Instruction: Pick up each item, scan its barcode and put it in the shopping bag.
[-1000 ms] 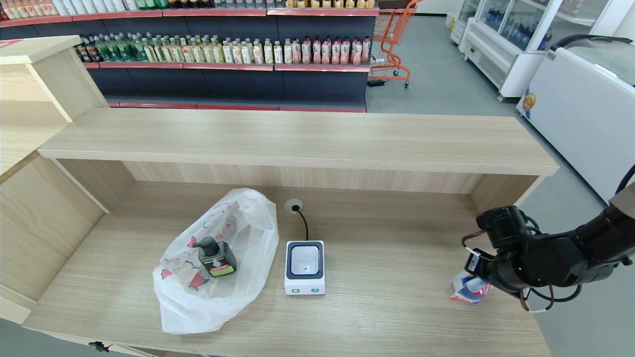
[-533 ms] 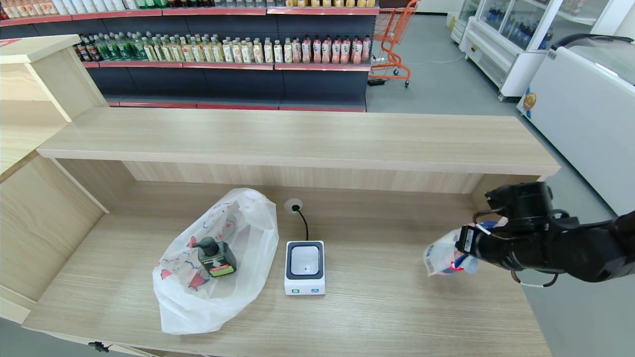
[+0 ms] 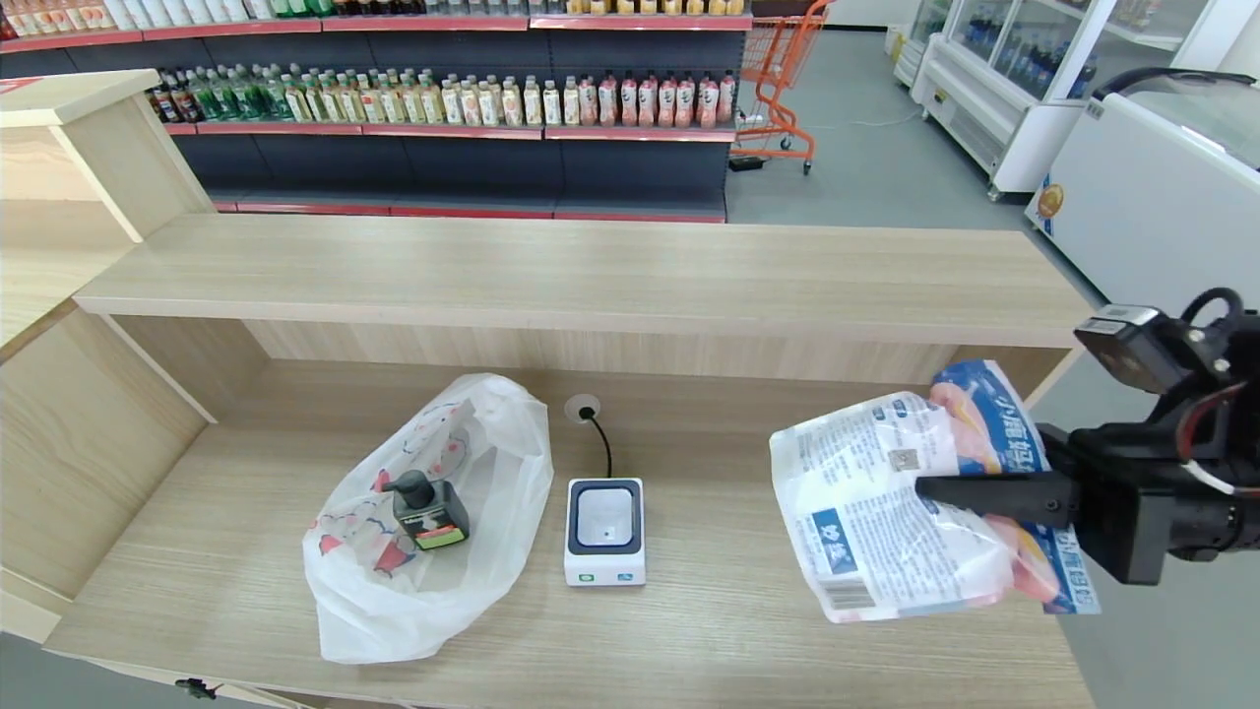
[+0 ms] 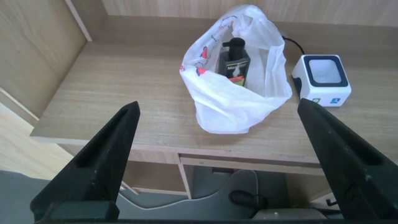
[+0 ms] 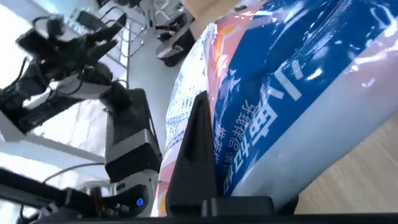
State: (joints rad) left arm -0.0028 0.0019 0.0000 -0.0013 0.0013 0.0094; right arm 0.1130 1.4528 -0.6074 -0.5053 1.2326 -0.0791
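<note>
My right gripper [image 3: 930, 484] is shut on a white, blue and pink food packet [image 3: 886, 512], held in the air over the counter's right end, well to the right of the scanner. The packet's barcode [image 3: 847, 596] is at its lower corner. In the right wrist view one dark finger [image 5: 196, 149] presses against the packet [image 5: 298, 81]. The white scanner [image 3: 604, 530] sits mid-counter. To its left lies the white shopping bag [image 3: 423, 581] with a dark pump bottle [image 3: 428, 510] inside. My left gripper [image 4: 217, 106] hangs open high above the bag [image 4: 236, 106] and scanner [image 4: 322, 78].
A raised wooden ledge [image 3: 591, 276] runs along the back of the counter, and a wooden side wall [image 3: 89, 433] closes its left end. The scanner's black cable [image 3: 600, 438] leads to a hole at the back. Freezers [image 3: 1162, 197] stand to the right.
My right gripper lifted the packet off the counter's right end and brought it higher and closer, turning its printed white side into view. Bag, bottle and scanner stayed put.
</note>
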